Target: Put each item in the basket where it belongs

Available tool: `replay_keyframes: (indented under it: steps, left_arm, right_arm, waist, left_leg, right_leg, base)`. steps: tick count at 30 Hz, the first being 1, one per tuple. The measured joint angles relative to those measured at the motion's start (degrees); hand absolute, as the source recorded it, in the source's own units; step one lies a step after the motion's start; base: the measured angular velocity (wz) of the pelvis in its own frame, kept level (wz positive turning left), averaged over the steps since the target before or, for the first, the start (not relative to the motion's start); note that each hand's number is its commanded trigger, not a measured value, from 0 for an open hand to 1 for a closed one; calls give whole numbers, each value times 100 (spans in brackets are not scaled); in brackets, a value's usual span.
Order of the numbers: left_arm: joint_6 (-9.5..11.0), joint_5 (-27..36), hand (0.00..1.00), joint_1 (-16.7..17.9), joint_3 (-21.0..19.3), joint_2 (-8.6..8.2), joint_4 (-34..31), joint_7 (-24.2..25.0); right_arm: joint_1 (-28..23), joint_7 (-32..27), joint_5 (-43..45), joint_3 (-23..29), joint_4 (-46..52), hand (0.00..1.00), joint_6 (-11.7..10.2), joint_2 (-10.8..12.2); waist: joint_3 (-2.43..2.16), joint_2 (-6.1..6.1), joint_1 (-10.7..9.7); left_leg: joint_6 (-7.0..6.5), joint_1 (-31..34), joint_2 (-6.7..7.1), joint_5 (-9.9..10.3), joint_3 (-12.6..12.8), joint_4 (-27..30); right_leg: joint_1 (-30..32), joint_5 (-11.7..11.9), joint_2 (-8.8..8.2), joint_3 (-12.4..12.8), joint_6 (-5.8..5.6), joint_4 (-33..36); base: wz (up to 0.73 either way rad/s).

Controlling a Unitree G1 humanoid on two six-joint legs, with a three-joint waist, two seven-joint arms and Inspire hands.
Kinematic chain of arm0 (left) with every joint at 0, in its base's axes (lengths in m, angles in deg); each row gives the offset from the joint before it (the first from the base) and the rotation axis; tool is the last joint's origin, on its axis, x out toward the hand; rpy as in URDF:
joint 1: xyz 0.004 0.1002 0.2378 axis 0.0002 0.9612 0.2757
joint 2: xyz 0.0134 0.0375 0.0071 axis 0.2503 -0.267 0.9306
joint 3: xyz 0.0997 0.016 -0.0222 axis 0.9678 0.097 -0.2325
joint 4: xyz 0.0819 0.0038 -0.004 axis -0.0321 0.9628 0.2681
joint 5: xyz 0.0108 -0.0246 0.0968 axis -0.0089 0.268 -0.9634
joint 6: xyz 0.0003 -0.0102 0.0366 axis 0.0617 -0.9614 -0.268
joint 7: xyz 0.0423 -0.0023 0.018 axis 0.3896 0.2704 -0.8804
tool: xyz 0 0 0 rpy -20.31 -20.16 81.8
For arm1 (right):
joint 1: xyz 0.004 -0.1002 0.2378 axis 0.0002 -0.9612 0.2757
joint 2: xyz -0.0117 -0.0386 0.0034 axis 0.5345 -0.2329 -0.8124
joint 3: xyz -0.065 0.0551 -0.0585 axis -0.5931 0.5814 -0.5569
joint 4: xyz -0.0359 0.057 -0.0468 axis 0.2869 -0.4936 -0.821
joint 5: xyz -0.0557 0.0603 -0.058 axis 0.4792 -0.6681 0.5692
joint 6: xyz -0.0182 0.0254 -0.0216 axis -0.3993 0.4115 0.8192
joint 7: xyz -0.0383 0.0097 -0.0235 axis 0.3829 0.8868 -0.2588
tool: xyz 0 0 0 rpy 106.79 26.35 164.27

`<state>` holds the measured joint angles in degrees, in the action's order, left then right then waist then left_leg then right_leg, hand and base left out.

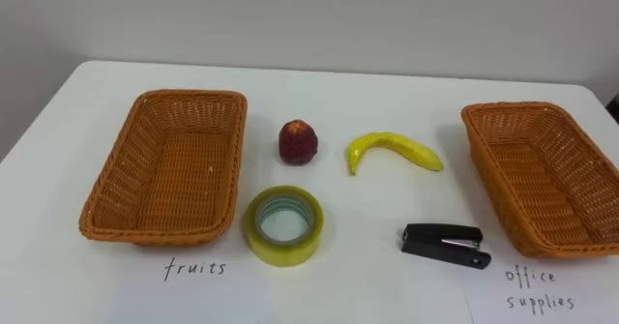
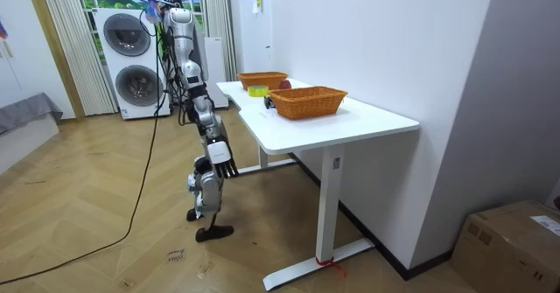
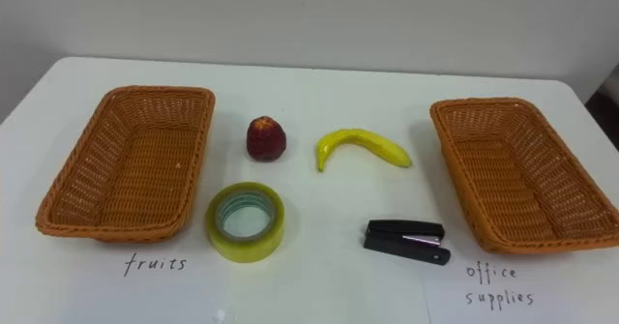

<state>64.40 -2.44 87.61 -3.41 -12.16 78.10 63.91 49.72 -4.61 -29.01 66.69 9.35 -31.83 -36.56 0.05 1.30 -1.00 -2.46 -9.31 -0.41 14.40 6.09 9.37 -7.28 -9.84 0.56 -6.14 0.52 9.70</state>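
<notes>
On the white table stand two woven orange baskets, both holding nothing: one at the left, one at the right. Between them lie a red fruit and a yellow banana. Nearer to me are a yellowish roll of tape, close to the left basket's front corner, and a black stapler, just left of the right basket. In the room view I stand at the table's long side, and my right hand hangs below the tabletop with straight fingers.
A handwritten label sits on the table in front of the left basket and another in front of the right one. A white wall backs the table. Two stacked washing machines stand behind me across the wooden floor.
</notes>
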Motion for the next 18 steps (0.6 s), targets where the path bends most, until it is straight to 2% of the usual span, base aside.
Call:
replay_keyframes:
  steps: [8,14,18]
  left_arm:
    - [0,-4,0,3,0,-1,2,-181]
    - [-38,-1,0,107,-12,-3,3,-192]
    - [-125,-21,0,194,-247,-27,-1,-189]
  right_arm:
    - [14,-10,-43,-2,-66,0,-13,4]
    - [-17,-16,-500,43,-152,0,18,16]
    - [-146,-20,-889,227,-144,0,66,22]
  waist:
    - [-2,-3,0]
    - [11,-4,-12]
    - [21,-15,-18]
  left_leg:
    - [0,-6,1,0,0,-5]
    - [0,-45,-1,0,-2,-6]
    - [0,-96,-2,1,-11,-10]
  right_leg:
    - [-7,2,1,0,-1,-3]
    - [-51,2,1,-3,-1,-5]
    - [-67,2,0,5,-2,-1]
  base:
    - [0]
    - [0]
    - [0]
